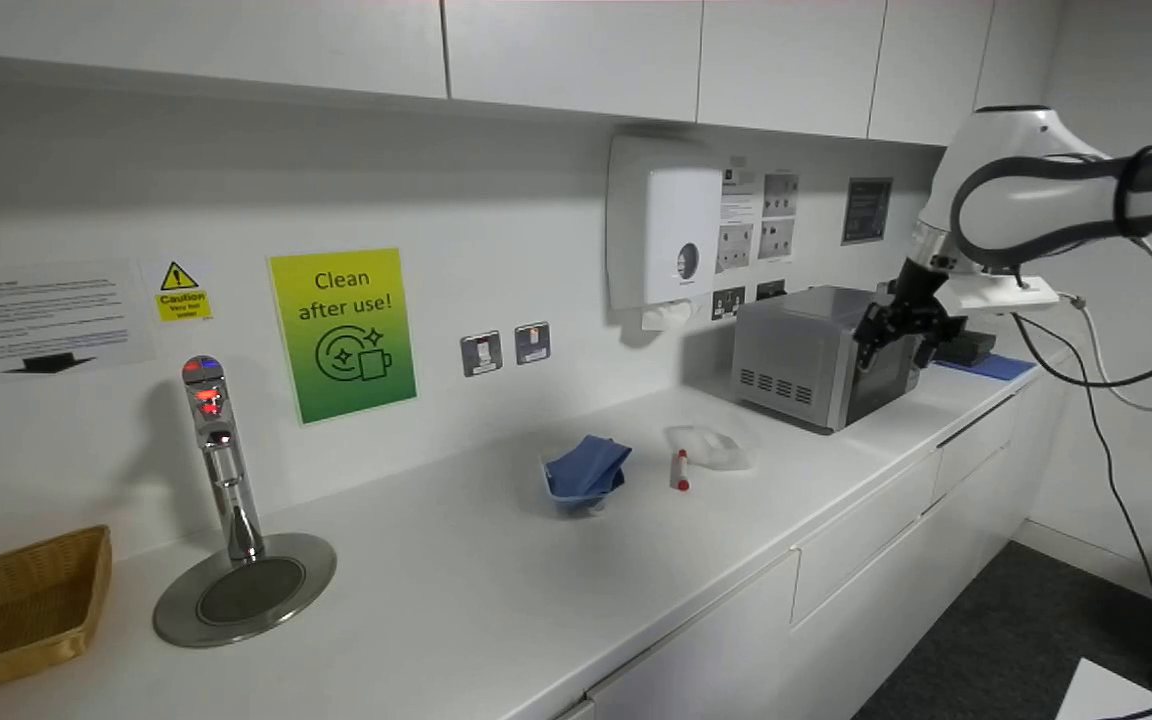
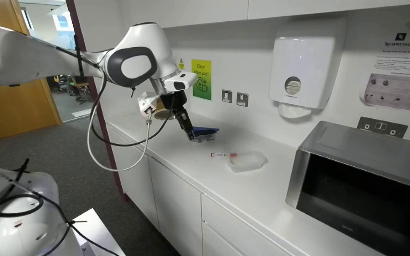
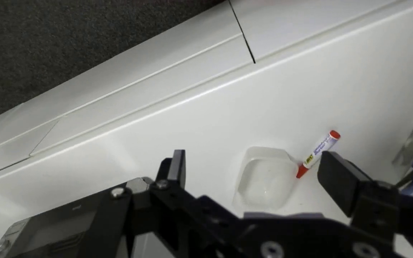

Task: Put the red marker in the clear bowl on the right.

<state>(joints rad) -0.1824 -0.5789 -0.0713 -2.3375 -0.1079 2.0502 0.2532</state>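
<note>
The red marker (image 3: 317, 153) lies on the worktop (image 3: 192, 125), its cap end touching or just beside the clear bowl (image 3: 264, 182); likely light, stiff and slick, it would be best pinched across mid-barrel. Above, the tool (image 3: 255, 173) hangs with jaws apart, gripping nothing
</note>
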